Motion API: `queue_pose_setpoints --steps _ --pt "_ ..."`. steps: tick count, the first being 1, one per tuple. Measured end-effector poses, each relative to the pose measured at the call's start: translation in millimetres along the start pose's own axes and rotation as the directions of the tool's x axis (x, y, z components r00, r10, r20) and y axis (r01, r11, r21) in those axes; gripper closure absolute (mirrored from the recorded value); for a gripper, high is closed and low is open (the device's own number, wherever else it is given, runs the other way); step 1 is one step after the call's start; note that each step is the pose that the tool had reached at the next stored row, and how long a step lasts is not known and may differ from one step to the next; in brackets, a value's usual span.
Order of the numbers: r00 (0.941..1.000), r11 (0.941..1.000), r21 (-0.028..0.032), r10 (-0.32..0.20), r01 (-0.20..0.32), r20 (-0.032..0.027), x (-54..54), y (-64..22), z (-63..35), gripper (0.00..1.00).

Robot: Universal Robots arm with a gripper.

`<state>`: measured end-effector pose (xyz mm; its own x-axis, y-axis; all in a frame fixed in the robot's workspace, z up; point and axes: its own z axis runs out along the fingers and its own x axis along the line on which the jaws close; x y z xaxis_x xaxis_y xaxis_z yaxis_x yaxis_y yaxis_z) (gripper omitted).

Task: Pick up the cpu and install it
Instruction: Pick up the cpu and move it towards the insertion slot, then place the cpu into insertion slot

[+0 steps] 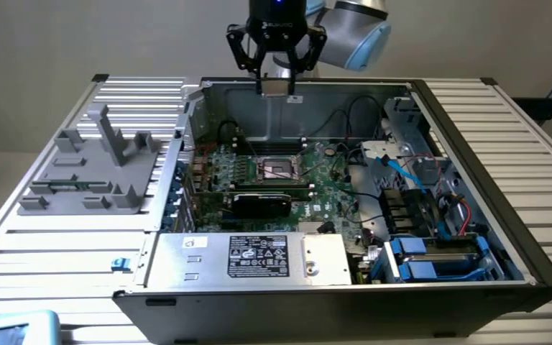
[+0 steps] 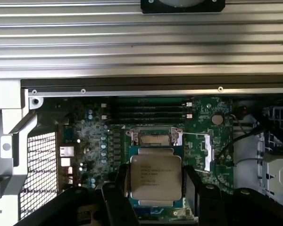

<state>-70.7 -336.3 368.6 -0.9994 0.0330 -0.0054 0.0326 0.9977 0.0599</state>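
end effector [image 1: 277,82] clamped on the cpu [image 1: 278,89], top centre of the exterior frame, over the open case [image 1: 333,310] rear wall. Socket [image 1: 278,169] mid-frame, well apart from it.

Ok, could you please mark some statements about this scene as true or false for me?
1. The gripper grips the cpu between its fingers. True.
2. The cpu sits in the socket. False: it is held in the air, apart from the socket.
3. The computer case lies open, its inside showing. True.
4. The grey fixture stands at the exterior view's right of the case. False: it stands at the left.
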Motion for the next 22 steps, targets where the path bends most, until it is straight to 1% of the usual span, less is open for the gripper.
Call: queue_pose_setpoints --steps 4,9,13,22 --pt "1.0 1.0 -0.001 0.001 -0.001 0.0002 -5.4 2.9 2.8 0.45" --pt "1.0 1.0 -0.0014 0.002 -0.002 0.0001 -8.3 9.1 5.2 0.45" --pt "1.0 1.0 -0.0028 0.003 -0.003 0.0001 -8.6 9.5 5.5 0.45" --pt "1.0 1.0 -0.0028 0.003 -0.003 0.0001 -8.6 9.5 5.5 0.45"
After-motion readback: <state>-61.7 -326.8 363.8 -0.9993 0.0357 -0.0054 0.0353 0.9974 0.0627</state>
